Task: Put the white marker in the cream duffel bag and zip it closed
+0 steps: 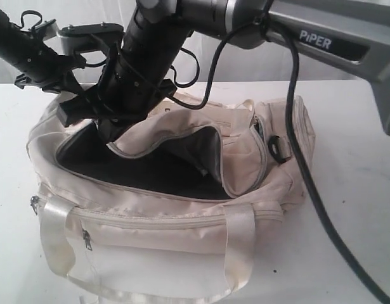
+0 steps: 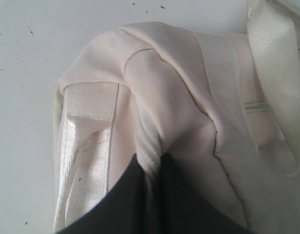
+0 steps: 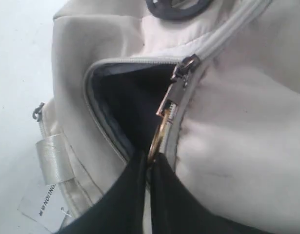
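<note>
**Zip pull pinched, bag end braced, mouth not yet closed**

R gripper (image 3: 150, 163) is clamped narrow on the gold ring pull (image 3: 158, 137), which hangs from the zip slider (image 3: 183, 68) at one end of the cream duffel bag (image 1: 182, 221). L gripper (image 2: 149, 165) pinches a fold of cream fabric at the bag's end wall, jaws nearly together w/ cloth between. Reads as an anchor: the soft bag would drag along w/ the slider, so one arm holds while the other hauls. In the exterior view the main opening gapes, dark lining showing. White marker not visible in any view, prob inside the dark interior, can't confirm. Bag sits on the white table (image 1: 353, 190); a black cable (image 1: 312, 190) hangs from the R arm in front of it
</note>
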